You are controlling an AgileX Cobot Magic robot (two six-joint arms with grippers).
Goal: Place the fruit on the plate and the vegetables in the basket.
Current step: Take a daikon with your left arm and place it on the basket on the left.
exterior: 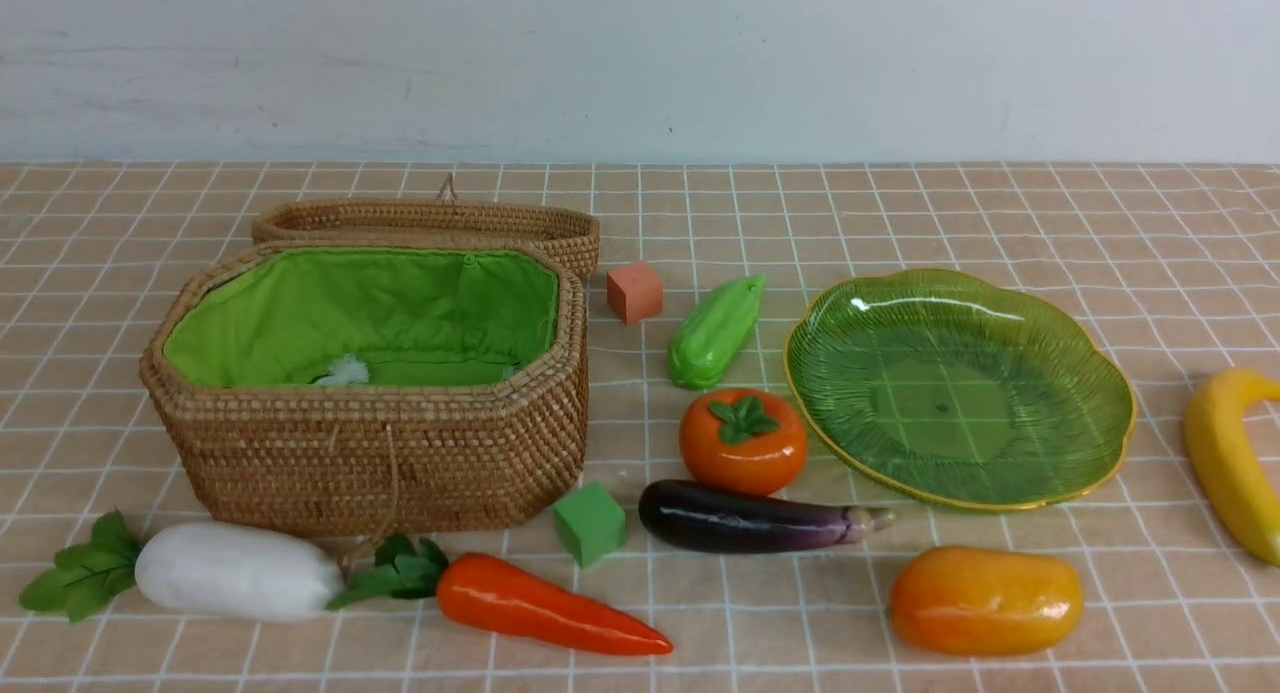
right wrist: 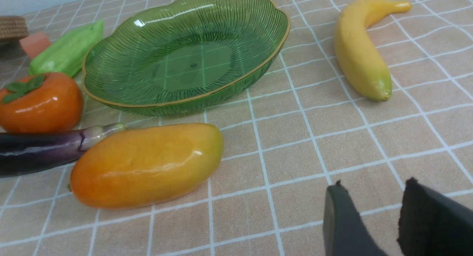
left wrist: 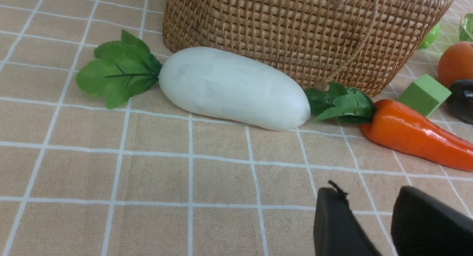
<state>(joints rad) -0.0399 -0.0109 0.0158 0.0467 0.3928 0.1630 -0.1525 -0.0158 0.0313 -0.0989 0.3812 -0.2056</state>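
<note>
- Across the checked cloth [exterior: 1000, 223] in the front view, nothing is sorted yet; the basket [exterior: 370, 453] stands open at left, with the radish [exterior: 240, 570] and carrot [exterior: 540, 605] lying just in front of it; the eggplant [exterior: 750, 518], gourd [exterior: 715, 331] and persimmon [exterior: 743, 443] sit between the basket and the empty plate [exterior: 960, 393]; the mango [exterior: 985, 600] lies near the plate's front edge and the banana [exterior: 1225, 463] well off to its right; neither arm shows.
- Over the left wrist camera, the left gripper [left wrist: 384, 226] hangs empty, its black fingers parted by a narrow gap, near the radish [left wrist: 232, 88]; smooth and matt, the radish looks hard and probably light; a pinch across its thick middle, clear of the floppy leaves, seems safest.
- From the right wrist camera, the right gripper [right wrist: 382, 226] is likewise empty with a modest gap, near the mango [right wrist: 147, 165]; its glossy skin suggests a slippery hold, so a pinch across the short width at mid-length looks best; the plate appears thin and brittle, calling for a gentle release.
</note>
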